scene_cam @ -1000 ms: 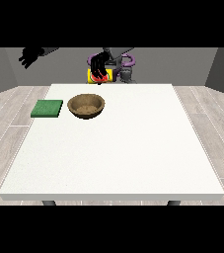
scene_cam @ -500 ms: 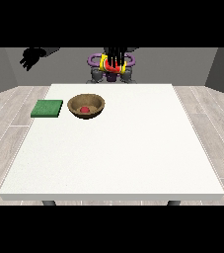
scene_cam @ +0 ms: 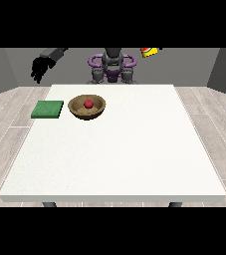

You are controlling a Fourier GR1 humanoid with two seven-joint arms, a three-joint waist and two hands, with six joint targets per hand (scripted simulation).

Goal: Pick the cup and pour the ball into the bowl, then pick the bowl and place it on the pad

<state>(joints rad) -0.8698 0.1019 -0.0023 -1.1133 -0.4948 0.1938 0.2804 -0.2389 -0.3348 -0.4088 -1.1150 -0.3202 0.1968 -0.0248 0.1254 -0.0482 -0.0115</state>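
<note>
A brown bowl (scene_cam: pixel 87 107) stands on the white table (scene_cam: pixel 119 149), left of the middle at the far side. A red ball (scene_cam: pixel 88 103) lies inside it. Flat on the table just left of the bowl is a green pad (scene_cam: pixel 48 109). The yellow and red cup (scene_cam: pixel 149 51) hangs tilted in the air at the view's top edge, right of the robot's head. Only a dark sliver of the hand at the view's right (scene_cam: pixel 159 49) shows beside the cup; the rest is cut off. The hand at the view's left (scene_cam: pixel 42 67) is raised beyond the table's far left corner, fingers relaxed and holding nothing.
The robot's torso (scene_cam: pixel 112 67) stands behind the table's far edge. Grey plank floor surrounds the table on both sides.
The cup went from tilted over the bowl up and to the view's right. The red ball landed in the bowl. The hand at the view's left stayed raised.
</note>
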